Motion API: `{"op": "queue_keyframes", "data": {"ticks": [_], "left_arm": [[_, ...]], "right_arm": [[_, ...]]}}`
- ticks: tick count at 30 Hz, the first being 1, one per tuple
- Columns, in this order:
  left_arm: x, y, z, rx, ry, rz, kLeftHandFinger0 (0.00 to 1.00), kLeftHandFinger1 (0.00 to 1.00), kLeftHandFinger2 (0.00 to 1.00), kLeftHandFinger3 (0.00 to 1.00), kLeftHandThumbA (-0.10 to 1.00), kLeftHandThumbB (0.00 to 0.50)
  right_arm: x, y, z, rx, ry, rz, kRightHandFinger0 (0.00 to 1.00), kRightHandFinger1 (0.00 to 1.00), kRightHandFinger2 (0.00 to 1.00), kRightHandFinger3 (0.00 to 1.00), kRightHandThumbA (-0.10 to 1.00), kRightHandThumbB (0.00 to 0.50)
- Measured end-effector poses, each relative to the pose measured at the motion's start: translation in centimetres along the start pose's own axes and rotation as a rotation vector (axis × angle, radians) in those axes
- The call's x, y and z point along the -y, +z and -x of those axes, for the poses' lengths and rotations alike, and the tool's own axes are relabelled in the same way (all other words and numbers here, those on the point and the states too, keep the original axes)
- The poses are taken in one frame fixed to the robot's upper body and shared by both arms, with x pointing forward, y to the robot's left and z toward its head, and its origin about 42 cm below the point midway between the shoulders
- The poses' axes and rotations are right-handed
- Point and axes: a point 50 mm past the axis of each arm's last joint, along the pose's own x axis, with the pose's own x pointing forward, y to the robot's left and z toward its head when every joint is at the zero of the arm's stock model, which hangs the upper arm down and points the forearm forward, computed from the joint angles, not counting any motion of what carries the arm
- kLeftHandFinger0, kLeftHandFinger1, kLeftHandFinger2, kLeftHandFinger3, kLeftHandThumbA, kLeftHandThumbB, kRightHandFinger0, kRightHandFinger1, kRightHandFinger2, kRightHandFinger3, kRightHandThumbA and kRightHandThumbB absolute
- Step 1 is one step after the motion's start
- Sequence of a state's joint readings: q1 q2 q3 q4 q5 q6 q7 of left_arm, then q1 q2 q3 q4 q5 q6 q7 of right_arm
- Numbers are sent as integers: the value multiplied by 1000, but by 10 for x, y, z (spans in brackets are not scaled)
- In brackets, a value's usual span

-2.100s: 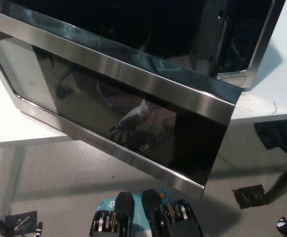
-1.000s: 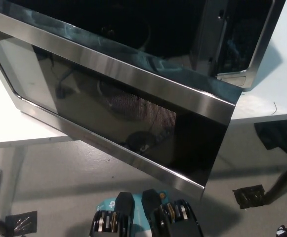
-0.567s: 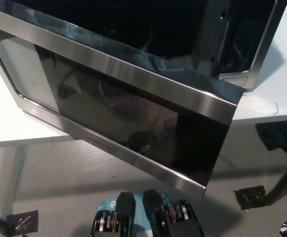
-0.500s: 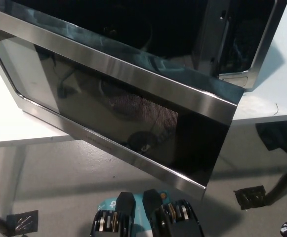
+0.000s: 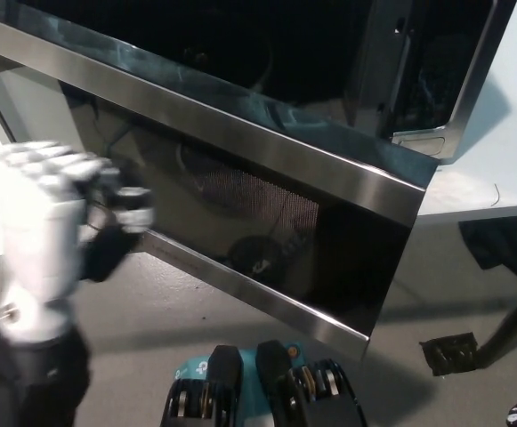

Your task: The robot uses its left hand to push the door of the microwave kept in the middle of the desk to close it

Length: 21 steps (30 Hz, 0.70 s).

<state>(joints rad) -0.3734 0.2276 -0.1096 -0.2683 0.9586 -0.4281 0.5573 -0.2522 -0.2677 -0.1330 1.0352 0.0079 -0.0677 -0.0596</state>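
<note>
Microwave door (image 5: 240, 178): brushed steel frame, glossy dark glass; desk (image 5: 498, 160) matt white.

A white tabletop (image 5: 498, 151) fills the 2 to 3 o'clock side, its front edge running just below a thin dark curl of wire (image 5: 496, 194) lying near that edge. Below it spreads a grey floor (image 5: 178, 311). At 4 o'clock a dark slanted leg (image 5: 512, 322) comes down to a black square foot plate (image 5: 448, 353) resting on the floor. Just under the tabletop's edge at 3 o'clock sits a black shape (image 5: 500, 245), too dim to tell what it is.
</note>
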Motion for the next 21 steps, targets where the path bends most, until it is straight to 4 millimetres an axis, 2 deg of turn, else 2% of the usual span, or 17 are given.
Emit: {"op": "queue_keyframes", "data": {"ticks": [3, 11, 19, 21], "left_arm": [[17, 8, -8, 76, -17, 13, 0, 0, 0, 0, -100, 500], [47, 21, -11, 192, -50, 30, 0, 0, 0, 0, -100, 500], [72, 24, 0, 270, -121, 37, 0, 0, 0, 0, -93, 500], [81, 18, 5, 277, -146, 26, 0, 0, 0, 0, -39, 500]], "right_arm": [[1, 3, 0, 9, -2, 1, 802, 923, 988, 993, 58, 0], [2, 3, 0, 11, -2, 2, 802, 923, 988, 993, 58, 0], [2, 3, 0, 10, -3, 3, 802, 923, 988, 993, 58, 0], [2, 3, 0, 11, -3, 3, 802, 923, 988, 993, 58, 0]]}}
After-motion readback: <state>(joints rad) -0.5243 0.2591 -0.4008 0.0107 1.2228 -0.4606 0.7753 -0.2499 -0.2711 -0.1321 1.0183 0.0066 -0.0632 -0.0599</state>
